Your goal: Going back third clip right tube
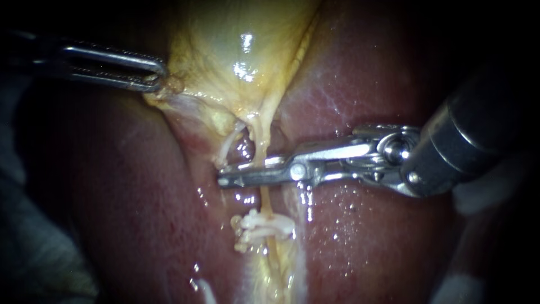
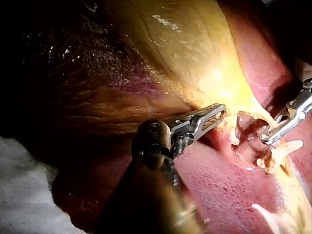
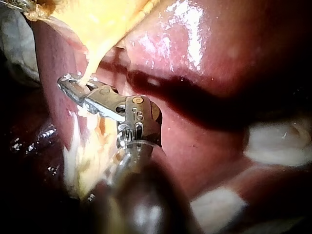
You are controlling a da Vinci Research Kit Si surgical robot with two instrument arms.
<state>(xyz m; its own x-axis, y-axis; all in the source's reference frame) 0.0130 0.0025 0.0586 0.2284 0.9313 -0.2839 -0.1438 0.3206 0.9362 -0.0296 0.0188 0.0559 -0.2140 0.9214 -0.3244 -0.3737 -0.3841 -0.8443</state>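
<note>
Shadow: hides slender steel left instrument (image 1: 160,77) shaft.
Left jaws: clamp glossy yellow gallbladder (image 1: 236,50) edge.
Right instrument (image 1: 226,177): narrow jaws clasp thin pale tube (image 1: 259,143).

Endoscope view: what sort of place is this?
Probably a surgical practice bench rather than a body. A liver and yellow gallbladder lie exposed. The left instrument and right instrument work around a clipped tube. The left wrist view shows what looks like pale cloth beside the tissue.
</note>
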